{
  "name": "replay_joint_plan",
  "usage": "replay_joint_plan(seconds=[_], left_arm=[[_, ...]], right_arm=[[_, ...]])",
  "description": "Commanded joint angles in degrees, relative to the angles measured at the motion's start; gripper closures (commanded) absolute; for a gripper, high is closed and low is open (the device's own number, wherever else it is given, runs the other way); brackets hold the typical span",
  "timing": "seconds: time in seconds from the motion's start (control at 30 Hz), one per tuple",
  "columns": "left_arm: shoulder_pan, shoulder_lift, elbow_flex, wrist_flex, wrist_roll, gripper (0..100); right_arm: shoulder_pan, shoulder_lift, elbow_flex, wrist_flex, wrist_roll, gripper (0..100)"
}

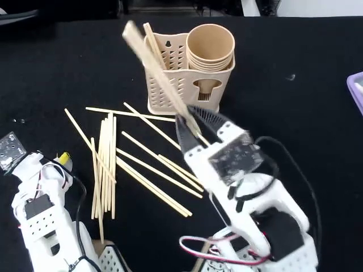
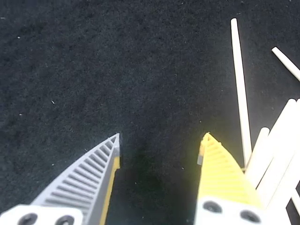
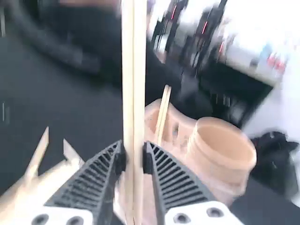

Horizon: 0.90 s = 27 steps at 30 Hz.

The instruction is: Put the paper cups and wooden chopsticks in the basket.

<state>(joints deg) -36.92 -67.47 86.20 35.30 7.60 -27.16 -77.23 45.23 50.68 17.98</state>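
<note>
Pair of pale wooden chopsticks (image 3: 132, 93): clamped between the black ribbed jaws of the right gripper (image 3: 133, 145), which is closed tight on them. The pair rises from the jaws and leans across the front of the basket, its far end blurred in the high view. The lower ends are hidden behind the jaws.

Beige perforated plastic basket (image 1: 161, 102): just beyond the right gripper (image 1: 191, 123), upright, with two compartments. The compartment farther from the held pair contains a stack of tan paper cups (image 1: 210, 45); the number of cups cannot be counted. The other compartment holds two wooden chopsticks (image 1: 152, 39), tilted.

Loose wooden chopsticks (image 1: 105, 164): scattered flat on the black table (image 1: 295, 124), between the two arms; several overlap, so the count is uncertain.

Left gripper (image 2: 159, 138): jaws spread apart, holding nothing, over bare table, with loose chopsticks (image 2: 276, 154) beside its yellow finger and partly cut off behind it.
</note>
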Motion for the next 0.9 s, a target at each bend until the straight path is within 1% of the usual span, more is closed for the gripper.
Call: replay_joint_plan(seconds=[0.0, 0.2, 0.33, 0.43, 0.63, 0.87], left_arm=[[0.6, -0.9, -2.4, -0.9, -0.4, 74], [0.6, -0.9, -2.5, -0.9, -0.4, 74], [0.6, -0.9, -2.5, -0.9, -0.4, 74], [0.6, -0.9, -2.5, -0.9, -0.4, 74], [0.6, -0.9, -2.6, -0.8, -0.4, 74], [0.7, -0.9, -2.8, -0.5, -0.4, 74]], right_arm=[[-1.1, 2.4, 5.1, -23.2, -5.9, 98.7], [-0.9, 12.3, 12.7, -52.3, -9.9, 98.7], [-0.9, 22.6, 12.2, -62.2, -12.3, 98.7], [-0.8, 31.3, 8.0, -64.8, -13.4, 98.7], [-0.8, 47.3, -3.0, -65.1, -13.0, 98.7], [3.2, 56.8, -12.3, -65.1, -13.1, 98.7]])
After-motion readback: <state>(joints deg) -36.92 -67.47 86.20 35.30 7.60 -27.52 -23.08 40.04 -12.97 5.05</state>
